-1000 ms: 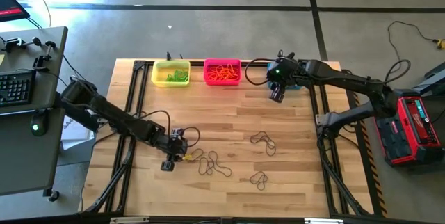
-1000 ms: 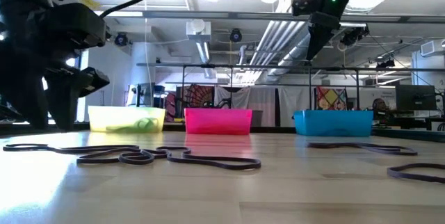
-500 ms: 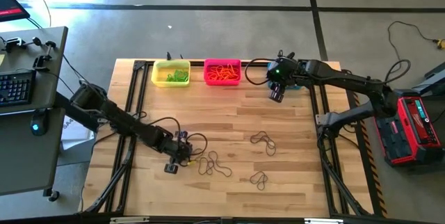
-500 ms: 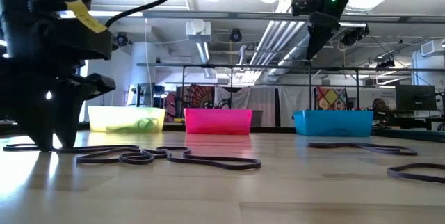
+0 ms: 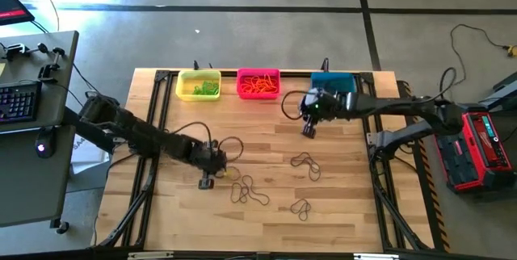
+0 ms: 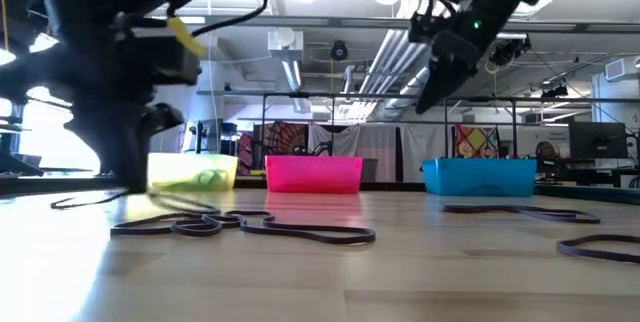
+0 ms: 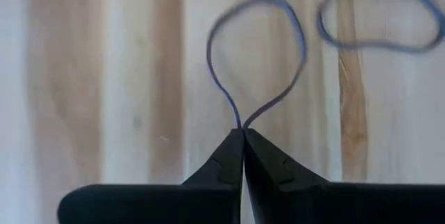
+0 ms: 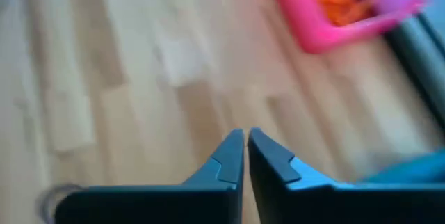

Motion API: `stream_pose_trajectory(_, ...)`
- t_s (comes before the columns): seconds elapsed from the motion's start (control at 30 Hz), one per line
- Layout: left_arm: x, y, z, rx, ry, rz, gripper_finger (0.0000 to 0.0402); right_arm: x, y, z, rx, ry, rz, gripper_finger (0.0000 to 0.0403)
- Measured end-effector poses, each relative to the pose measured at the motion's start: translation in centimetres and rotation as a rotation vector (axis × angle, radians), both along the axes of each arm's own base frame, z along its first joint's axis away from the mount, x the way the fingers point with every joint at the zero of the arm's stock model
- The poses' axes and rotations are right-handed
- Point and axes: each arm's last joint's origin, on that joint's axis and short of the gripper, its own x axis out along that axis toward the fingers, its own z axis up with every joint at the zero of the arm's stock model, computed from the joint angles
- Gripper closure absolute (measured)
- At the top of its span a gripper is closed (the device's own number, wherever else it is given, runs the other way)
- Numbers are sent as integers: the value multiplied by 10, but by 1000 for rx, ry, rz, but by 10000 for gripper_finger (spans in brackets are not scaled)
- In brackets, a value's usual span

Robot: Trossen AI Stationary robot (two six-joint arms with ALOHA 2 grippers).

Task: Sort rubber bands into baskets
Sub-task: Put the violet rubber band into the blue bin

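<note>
Left gripper point(image 7: 243, 135) just clamped a dark rubber band point(image 7: 256, 57) at table 7 o'clock, ready to lift. Right gripper point(image 5: 308, 131) has shut empty, swung off teal basket point(image 5: 333, 82) toward centre; other dark bands point(image 5: 305, 163) await at 5 o'clock.
</note>
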Motion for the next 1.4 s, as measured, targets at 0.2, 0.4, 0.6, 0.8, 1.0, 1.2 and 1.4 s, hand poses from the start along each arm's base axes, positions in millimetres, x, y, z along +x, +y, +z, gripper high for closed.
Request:
stream_pose_trajectory(0.2,7,29,19,13,-125,62,401,3,19,-40,89,-188,113,384)
stream_pose_trajectory(0.4,24,55,34,20,-334,128,401,5,40,-53,194,-426,219,379)
stream_pose_trajectory(0.6,42,79,50,11,-580,199,401,11,51,-47,168,-480,185,328)
stream_pose_trajectory(0.8,57,90,63,14,-718,179,401,25,52,-45,76,-485,188,251)
stream_pose_trajectory(1.0,81,93,73,45,-737,138,401,48,49,-40,-54,-487,182,216)
stream_pose_trajectory(1.2,96,93,74,38,-728,80,401,59,47,-33,-170,-469,185,213)
stream_pose_trajectory(1.4,98,94,76,36,-744,74,401,59,48,-36,-180,-437,242,251)
